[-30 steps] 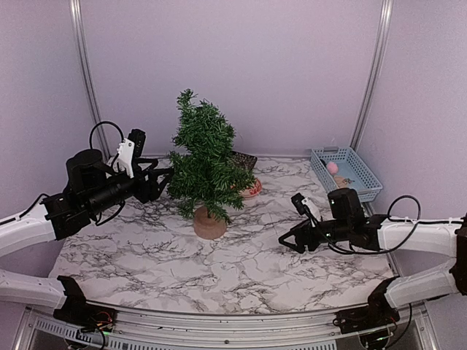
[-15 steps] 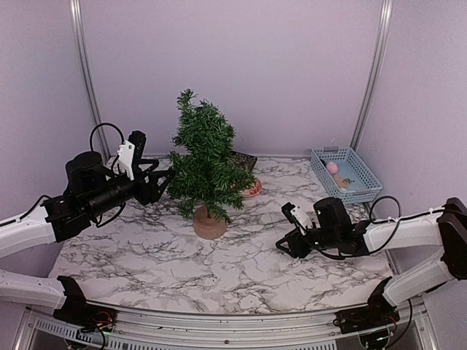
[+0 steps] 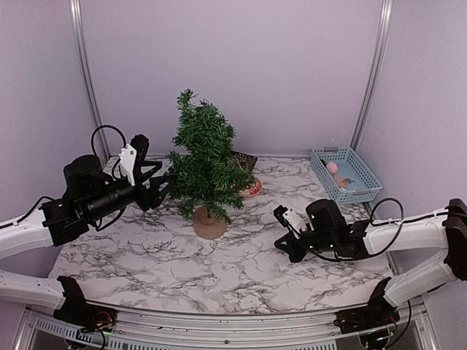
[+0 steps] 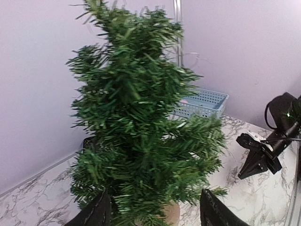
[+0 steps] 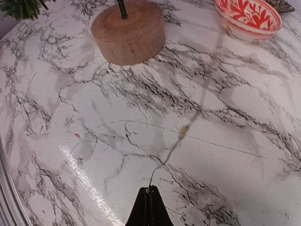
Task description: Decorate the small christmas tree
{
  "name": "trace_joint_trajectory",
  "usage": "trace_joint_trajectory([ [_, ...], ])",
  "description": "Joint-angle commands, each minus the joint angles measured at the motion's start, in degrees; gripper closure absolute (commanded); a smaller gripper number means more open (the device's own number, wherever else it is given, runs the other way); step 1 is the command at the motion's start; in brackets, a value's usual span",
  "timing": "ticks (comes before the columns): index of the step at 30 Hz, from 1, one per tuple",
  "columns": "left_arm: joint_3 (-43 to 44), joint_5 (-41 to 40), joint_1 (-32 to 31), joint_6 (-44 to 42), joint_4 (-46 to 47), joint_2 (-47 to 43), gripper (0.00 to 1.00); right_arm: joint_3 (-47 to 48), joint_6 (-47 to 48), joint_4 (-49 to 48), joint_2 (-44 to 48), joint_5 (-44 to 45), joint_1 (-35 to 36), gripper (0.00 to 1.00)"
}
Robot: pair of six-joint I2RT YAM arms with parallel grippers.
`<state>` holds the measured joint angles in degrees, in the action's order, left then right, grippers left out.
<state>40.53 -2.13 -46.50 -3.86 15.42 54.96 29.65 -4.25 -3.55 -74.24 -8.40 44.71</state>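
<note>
Pinching: right claw [image 5: 149, 200], low over the near counter [image 5: 56, 141], clamped tight on the end of a thin wire [image 5: 183, 129] with a small yellow bead partway along. Likely gripped at the very end to leave the rest free for draping.
Wire run: slack from the fingertips, up and away toward the bowl; far end too blurred to trace.
Tree from right claw: ahead and to its left, apart, with bare counter between. Round wooden base [image 5: 128, 32] flat on the marble, trunk upright.
Tree [image 3: 204, 157]: left of the counter's middle, standing straight, no ornament visible on the branches.
Bracing: left claw [image 4: 155, 214], well open, one finger on each side of the lower branches and level with them, closed on nothing. Contact with the needles impossible to tell. Probably set there to steady the light tree against a tug from the wire.
Bowl [image 5: 248, 18]: red-and-white, just behind and right of the base, beyond the wire.
Basket [image 3: 346, 175]: blue, far right corner, well apart from the tree, with a pink ball [image 3: 332, 167] and another small piece inside. Probably the supply of decorations.
Stage: judged early, with wire in hand and nothing hung yet.
</note>
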Motion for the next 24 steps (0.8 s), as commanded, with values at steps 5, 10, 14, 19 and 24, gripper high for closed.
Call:
trace_joint_trajectory([
  [5,2.8,-0.3,-10.7,-16.2,-2.1,2.3,0.37,11.9,1.5,11.7,7.2,-2.8,9.1,1.00],
  [10,7.6,-3.8,-18.7,-26.2,-7.5,7.2,0.41,16.2,4.0,17.1,6.4,-3.8,15.7,1.00],
  [14,9.4,-5.8,-22.2,-30.8,-8.3,9.6,0.43,17.3,4.1,17.2,6.2,-5.8,20.9,1.00],
  [19,9.8,-4.5,-23.2,-32.4,-7.9,10.2,0.45,18.8,6.4,15.0,5.9,-9.5,26.9,1.00],
  [24,8.5,-4.7,-23.6,-33.7,-7.0,10.0,0.46,21.0,7.2,14.8,5.0,-11.8,30.2,1.00],
])
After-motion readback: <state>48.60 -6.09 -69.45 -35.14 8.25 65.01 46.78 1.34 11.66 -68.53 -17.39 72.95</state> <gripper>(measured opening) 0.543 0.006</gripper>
